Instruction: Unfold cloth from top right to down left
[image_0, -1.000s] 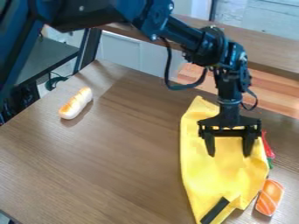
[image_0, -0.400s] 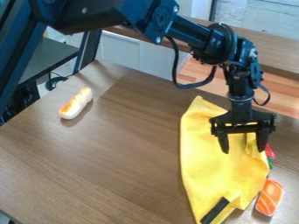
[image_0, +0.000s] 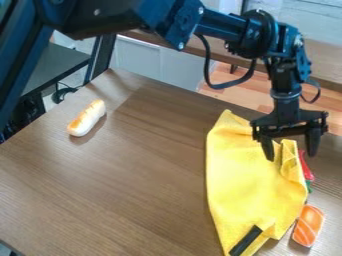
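Note:
My gripper (image_0: 292, 154) hangs over the upper right part of the yellow cloth (image_0: 244, 185), its two fingers spread wide with nothing held between them. The cloth lies folded in a long shape at the right of the table, its narrow top behind and left of the gripper. Along its right side, just below the gripper, a raised fold stands up. A black strip (image_0: 246, 240) lies at the cloth's lower end, beside a turned-over corner.
A toy bread roll (image_0: 87, 118) lies at the upper left of the brown table (image_0: 133, 185). Right of the cloth are a red toy pepper (image_0: 306, 167) and an orange-and-white toy salmon piece (image_0: 308, 226). The table's back edge runs behind the gripper.
My gripper has moved right and toward the back, from over the cloth's middle to its upper right edge. It stays open, and the cloth looks unmoved.

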